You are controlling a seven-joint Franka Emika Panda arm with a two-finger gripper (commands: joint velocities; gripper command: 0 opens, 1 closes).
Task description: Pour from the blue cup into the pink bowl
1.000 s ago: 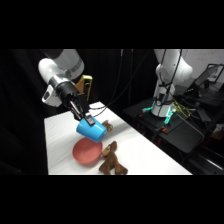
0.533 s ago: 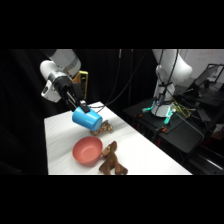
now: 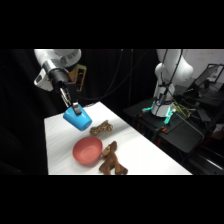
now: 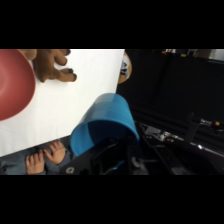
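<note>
Gripper (image 3: 75,109) closed on the blue cup (image 3: 77,119), holding it up off the white table (image 3: 145,155), cup tilted with its base angled down and away from the fingers. Pink bowl (image 3: 87,151) sits on the table below the gripper and a bit toward the camera, clear of the cup, not touching it. Brown plush toy (image 3: 112,160) lies just beside the bowl on the far side from the gripper. A second small brown item (image 3: 101,128) lies near the cup, past it from the gripper; too blurred to tell what it is. Wrist view: blue cup (image 4: 105,127) directly ahead of the black linkage, pink bowl (image 4: 14,82) off at the left edge, brown plush toy (image 4: 52,65) next to it.
</note>
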